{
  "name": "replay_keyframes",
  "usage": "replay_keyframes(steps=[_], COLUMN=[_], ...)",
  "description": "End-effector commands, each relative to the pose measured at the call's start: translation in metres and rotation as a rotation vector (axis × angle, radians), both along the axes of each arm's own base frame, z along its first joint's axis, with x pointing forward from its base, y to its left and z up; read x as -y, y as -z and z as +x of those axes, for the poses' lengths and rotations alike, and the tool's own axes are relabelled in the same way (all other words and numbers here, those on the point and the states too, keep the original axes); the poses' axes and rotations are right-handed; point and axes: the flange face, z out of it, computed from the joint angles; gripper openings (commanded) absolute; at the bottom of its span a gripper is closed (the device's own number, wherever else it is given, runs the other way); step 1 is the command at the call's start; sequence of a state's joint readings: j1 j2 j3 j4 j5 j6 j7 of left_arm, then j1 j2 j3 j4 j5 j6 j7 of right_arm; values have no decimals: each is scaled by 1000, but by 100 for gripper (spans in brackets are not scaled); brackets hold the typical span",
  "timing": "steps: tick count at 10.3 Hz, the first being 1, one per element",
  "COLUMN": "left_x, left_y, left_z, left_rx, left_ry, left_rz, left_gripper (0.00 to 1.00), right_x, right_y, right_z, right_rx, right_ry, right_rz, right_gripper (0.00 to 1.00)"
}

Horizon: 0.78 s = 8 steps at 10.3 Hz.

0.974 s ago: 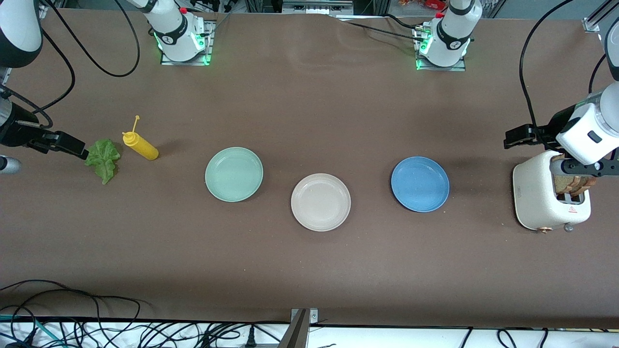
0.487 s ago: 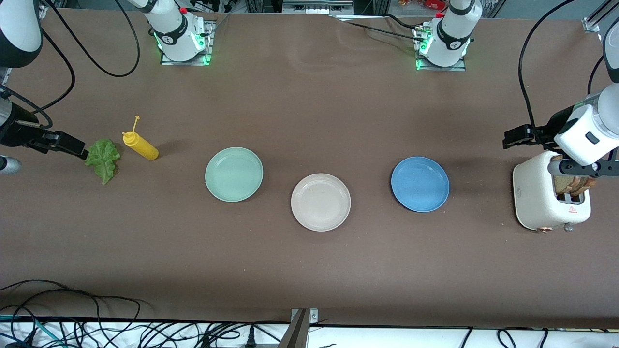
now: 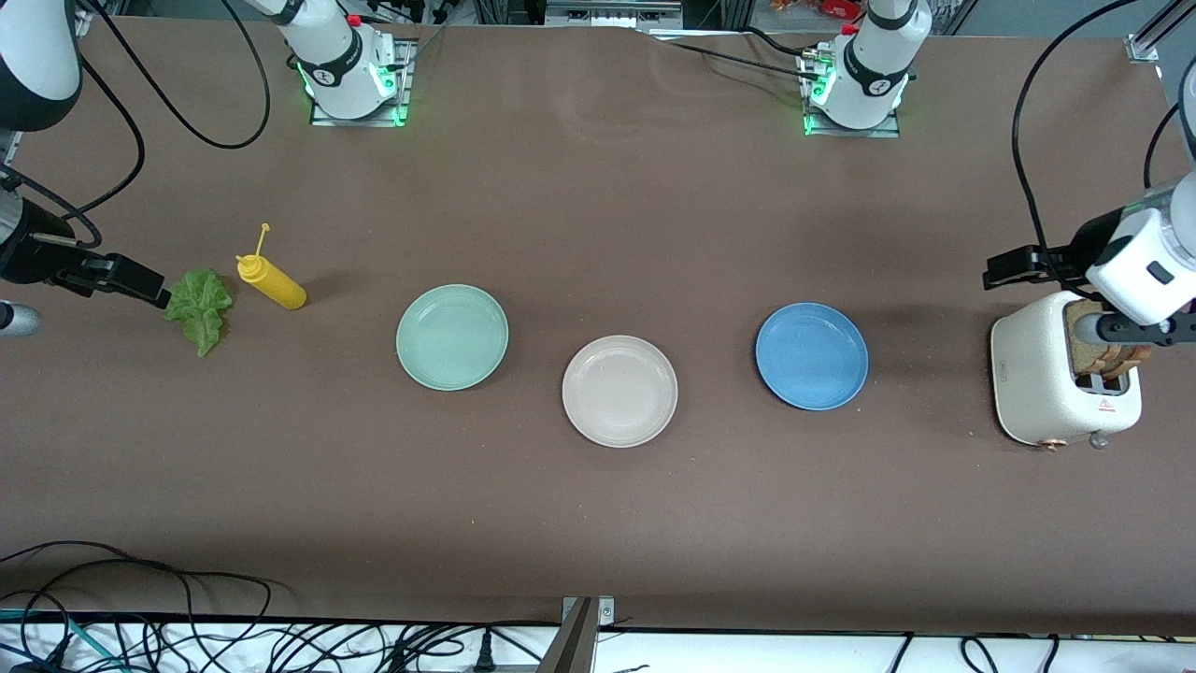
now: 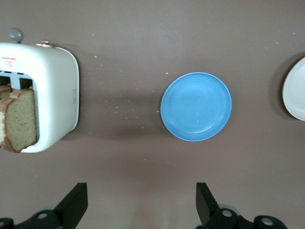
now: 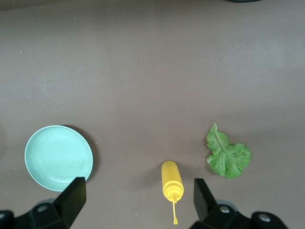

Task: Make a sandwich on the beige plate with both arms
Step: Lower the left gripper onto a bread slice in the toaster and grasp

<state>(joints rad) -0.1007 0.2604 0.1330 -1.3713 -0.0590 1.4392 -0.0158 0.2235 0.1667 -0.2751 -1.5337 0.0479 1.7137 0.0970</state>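
Speckled beige plate (image 3: 619, 391), green lettuce (image 3: 199, 306)

We see a wide brown table (image 3: 598, 523), matte, evenly lit from above. Black cables (image 3: 187, 636) tangle along its near edge on a white strip; a metal post (image 3: 575, 636) stands mid-edge.

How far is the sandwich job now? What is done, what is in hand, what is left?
Nothing is done: the beige plate is bare. Both bread slices sit in the toaster, and the lettuce leaf lies on the table beside the yellow bottle. Nothing is in hand: the left gripper is open above the toaster, the right gripper open above the lettuce. All picking and stacking is left.
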Motion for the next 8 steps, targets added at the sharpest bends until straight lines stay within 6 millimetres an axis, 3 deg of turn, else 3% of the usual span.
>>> replay_keyframes(steps=[1,2,6,8], left_x=[-32,-56,-117,-135], left_y=[12,16,60,82], left_z=[6,7,23,30], left_rx=[11,19,28,28], left_ry=[35,49,64,67], left_rz=[7,-1,-10,-10], left_gripper=[100,100,100,100], right_x=[2,2,5,6], right_y=[-1,-1,-1,-1], right_z=[-1,-1,-2,-3], right_rx=[-5,-5,-11,-16], right_ry=[-14,-14,-10,-11], right_rz=[11,11,11,17], right_gripper=[100,100,100,100])
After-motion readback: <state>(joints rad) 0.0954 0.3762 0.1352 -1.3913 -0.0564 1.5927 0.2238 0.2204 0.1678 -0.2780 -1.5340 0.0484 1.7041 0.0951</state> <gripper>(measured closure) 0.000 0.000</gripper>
